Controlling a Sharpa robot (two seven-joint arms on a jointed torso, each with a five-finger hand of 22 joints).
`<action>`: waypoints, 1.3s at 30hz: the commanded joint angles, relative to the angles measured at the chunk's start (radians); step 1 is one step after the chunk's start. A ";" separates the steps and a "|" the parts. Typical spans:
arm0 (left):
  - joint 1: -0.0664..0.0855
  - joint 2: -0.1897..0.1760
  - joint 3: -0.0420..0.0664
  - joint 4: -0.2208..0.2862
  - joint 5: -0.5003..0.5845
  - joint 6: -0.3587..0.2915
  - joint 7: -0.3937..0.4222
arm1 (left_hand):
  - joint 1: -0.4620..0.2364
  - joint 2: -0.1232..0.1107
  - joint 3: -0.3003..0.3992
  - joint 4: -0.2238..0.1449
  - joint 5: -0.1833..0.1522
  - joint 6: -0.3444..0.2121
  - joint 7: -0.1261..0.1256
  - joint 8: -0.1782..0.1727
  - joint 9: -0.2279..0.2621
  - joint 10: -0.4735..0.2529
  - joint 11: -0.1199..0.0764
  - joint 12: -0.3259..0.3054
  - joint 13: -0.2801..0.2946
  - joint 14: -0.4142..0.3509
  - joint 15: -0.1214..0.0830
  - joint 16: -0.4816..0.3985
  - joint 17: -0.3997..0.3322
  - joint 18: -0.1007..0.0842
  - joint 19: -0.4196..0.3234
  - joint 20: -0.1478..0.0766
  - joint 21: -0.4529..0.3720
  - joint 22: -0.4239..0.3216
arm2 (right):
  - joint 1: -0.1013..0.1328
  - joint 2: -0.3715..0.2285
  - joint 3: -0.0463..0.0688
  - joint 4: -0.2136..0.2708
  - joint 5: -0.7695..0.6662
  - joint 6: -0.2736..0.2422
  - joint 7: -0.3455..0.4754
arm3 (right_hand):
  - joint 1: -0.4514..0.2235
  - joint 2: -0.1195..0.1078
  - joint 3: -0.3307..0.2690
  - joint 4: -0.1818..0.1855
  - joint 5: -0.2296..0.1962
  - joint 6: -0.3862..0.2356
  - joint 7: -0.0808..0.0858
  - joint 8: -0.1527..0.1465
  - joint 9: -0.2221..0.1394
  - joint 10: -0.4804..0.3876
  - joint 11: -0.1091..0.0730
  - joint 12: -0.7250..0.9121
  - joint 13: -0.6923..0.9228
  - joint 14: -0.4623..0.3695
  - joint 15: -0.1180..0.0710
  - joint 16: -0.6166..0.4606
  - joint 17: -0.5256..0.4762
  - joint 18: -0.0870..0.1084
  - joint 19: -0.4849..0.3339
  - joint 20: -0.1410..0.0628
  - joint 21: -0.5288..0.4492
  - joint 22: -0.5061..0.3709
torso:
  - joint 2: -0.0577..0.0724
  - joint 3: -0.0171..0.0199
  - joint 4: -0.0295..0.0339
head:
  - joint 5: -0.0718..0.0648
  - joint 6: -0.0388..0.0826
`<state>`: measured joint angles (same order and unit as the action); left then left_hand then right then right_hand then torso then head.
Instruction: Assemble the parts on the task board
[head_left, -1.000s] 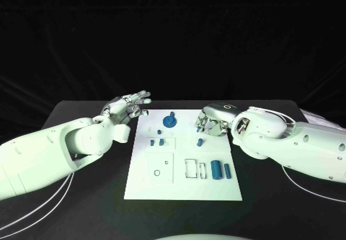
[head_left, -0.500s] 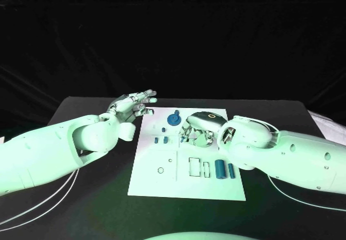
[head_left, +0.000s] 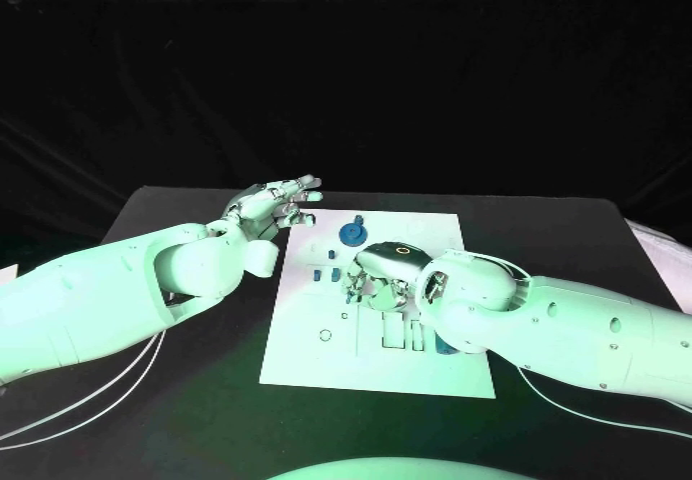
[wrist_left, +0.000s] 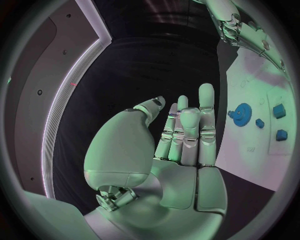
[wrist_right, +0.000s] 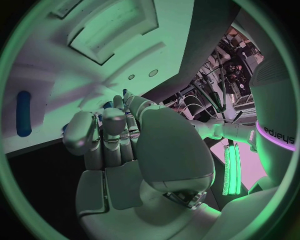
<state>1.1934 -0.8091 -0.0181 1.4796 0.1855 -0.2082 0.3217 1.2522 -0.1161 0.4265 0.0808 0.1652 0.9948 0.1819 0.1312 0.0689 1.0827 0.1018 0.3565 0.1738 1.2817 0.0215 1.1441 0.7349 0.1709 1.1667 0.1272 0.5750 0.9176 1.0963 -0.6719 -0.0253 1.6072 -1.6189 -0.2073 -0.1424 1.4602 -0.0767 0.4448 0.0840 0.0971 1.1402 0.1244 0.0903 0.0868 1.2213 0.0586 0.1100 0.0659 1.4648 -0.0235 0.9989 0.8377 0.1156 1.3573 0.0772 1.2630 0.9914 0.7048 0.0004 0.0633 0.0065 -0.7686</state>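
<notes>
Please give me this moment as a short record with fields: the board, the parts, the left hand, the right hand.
board: white task board lying flat in the middle of the black table
parts: blue gear-like part near the far edge; small blue pieces beside it; blue cylinder near the right hand
left hand: left hand raised at the board's far left corner, fingers partly bent and close together, holding nothing
right hand: right hand low over the board's middle, fingers curled; whether it holds a part cannot be told
</notes>
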 joint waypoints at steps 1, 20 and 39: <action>0.000 0.002 0.000 0.003 -0.007 0.019 0.003 | -0.002 0.006 -0.008 -0.002 0.004 -0.007 -0.001 0.007 0.000 -0.009 0.000 0.005 0.002 -0.008 0.000 -0.007 -0.002 0.012 0.006 -0.002 -0.006 -0.002 | -0.006 0.007 -0.001 -0.005 -0.018 0.025 0.021 | -0.007 0.002 0.006 0.000 0.005 0.002 0.007 -0.002 0.000 0.002 0.004 -0.003 0.000 0.016 -0.001 0.006 0.001 -0.007 -0.002 0.001 0.004 -0.001 | -0.001 0.0000 -0.0003 | 0.004 -0.003; -0.001 0.002 0.000 0.003 -0.018 0.021 -0.009 | 0.002 0.008 -0.009 -0.003 0.004 -0.008 -0.002 0.008 0.000 -0.011 0.000 0.008 0.003 -0.009 0.000 -0.008 -0.003 0.012 0.007 -0.002 -0.008 -0.004 | -0.012 0.017 -0.006 -0.011 -0.033 0.065 0.026 | -0.009 0.001 0.007 -0.003 0.006 0.002 0.007 -0.003 0.000 0.002 0.005 -0.005 0.001 0.016 -0.001 0.007 0.001 -0.007 -0.003 0.001 0.004 -0.002 | -0.001 0.0006 -0.0011 | 0.007 -0.008; -0.001 0.005 0.000 0.001 -0.024 0.021 -0.015 | 0.006 0.009 -0.009 -0.006 0.004 -0.010 -0.001 0.009 0.000 -0.015 0.000 0.009 0.004 -0.009 0.000 -0.008 -0.004 0.012 0.007 -0.002 -0.010 -0.006 | -0.021 0.037 -0.011 -0.023 -0.072 0.088 0.012 | -0.010 0.001 0.008 -0.004 0.007 0.002 0.008 -0.003 0.000 0.003 0.005 -0.005 0.001 0.016 0.000 0.008 0.001 -0.007 -0.003 0.001 0.004 -0.002 | -0.001 0.0002 -0.0007 | 0.006 -0.006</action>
<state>1.1918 -0.8060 -0.0189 1.4791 0.1717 -0.2058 0.3057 1.2565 -0.1118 0.4210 0.0753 0.1652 0.9914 0.1784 0.1350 0.0689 1.0755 0.1017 0.3605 0.1765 1.2817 0.0214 1.1389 0.7315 0.1707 1.1667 0.1271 0.5693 0.9130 1.0792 -0.6371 -0.0341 1.5857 -1.6630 -0.1469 -0.1249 1.4592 -0.0781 0.4485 0.0799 0.1007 1.1398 0.1289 0.0825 0.0860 1.2196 0.0604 0.1079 0.0658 1.4648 -0.0235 1.0021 0.8387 0.1156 1.3572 0.0772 1.2629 0.9903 0.7039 0.0008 0.0623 0.0130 -0.7747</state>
